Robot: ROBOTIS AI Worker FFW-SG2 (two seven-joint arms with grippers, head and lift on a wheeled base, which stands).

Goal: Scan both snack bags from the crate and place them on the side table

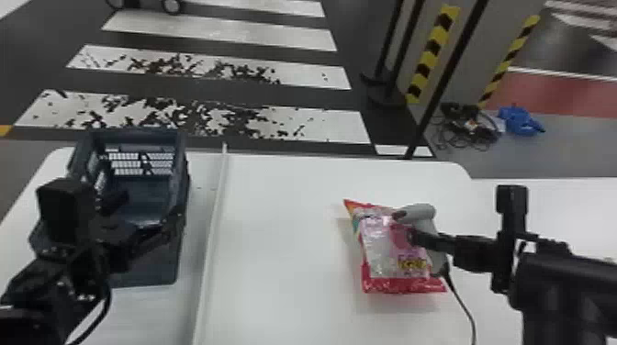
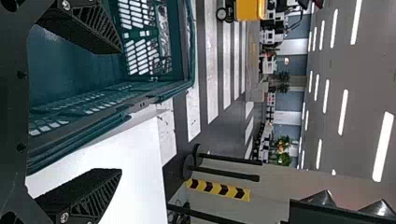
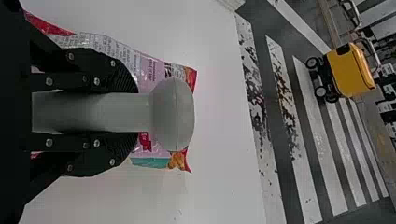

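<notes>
Farthest left, the dark blue-green crate (image 1: 158,264), with slotted walls, stands on the white table (image 1: 284,275). I have my left gripper (image 1: 143,208) over the crate, its two fingers well apart with nothing between them; in my left wrist view one finger overlaps the crate's interior and the other lies past its wall, against the white tabletop. A narrow raised strip (image 1: 212,229) runs along the tabletop just to the right of the crate.

Well to the right of that strip, a snack bag (image 1: 383,247) lies on the white table, red at its near end, with pale and pink panels across its middle. Over the bag's right part I hold a grey handheld scanner (image 1: 420,212) in my right gripper (image 1: 413,236), the fingers clamped on either side of its handle and its rounded head jutting out beyond them. I cannot tell whether the scanner touches the bag. A dark cable (image 1: 464,307) trails from the scanner toward the near edge of my head view.

Behind the table, wide white stripes (image 1: 220,34) cross the dark floor. Right of them come black posts (image 1: 404,43), a pillar with yellow-and-black guards (image 1: 431,52), a tangle of dark cords (image 1: 470,128) and a blue bundle (image 1: 521,121). Farthest right, another white surface (image 1: 569,202) adjoins the table.
</notes>
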